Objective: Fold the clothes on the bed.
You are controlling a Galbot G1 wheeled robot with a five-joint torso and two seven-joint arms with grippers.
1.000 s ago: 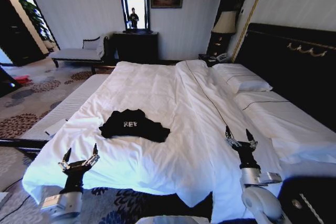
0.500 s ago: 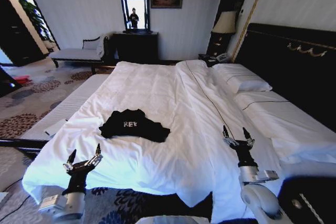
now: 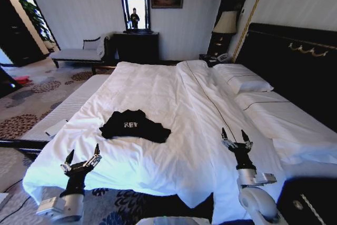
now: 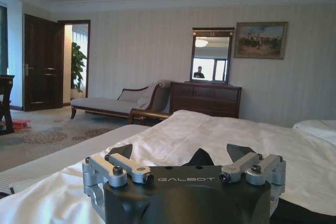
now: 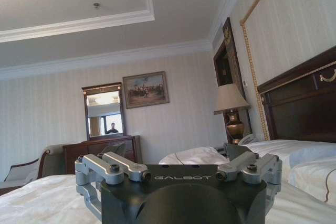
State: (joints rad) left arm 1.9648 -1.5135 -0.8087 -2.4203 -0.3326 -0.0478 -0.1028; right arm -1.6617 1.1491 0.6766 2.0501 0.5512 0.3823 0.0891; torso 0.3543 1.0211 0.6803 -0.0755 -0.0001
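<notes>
The bed (image 3: 158,85) is carrying the crumpled T-shirt (image 3: 134,125) w/ left gripper (image 3: 80,159) & right gripper (image 3: 236,139) hovering apart, fingers spread, holding nothing, prob. ready to reach.

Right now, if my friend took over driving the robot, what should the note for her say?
Left gripper: open, empty, over the near left edge of the bed.
Right gripper: open, empty, above the duvet on the near right side.
T-shirt: lying crumpled on the duvet between the two grippers, a bit farther in, touched by neither.
Done: nothing folded yet.
Left: take hold of the T-shirt, spread it flat, fold it.
</notes>
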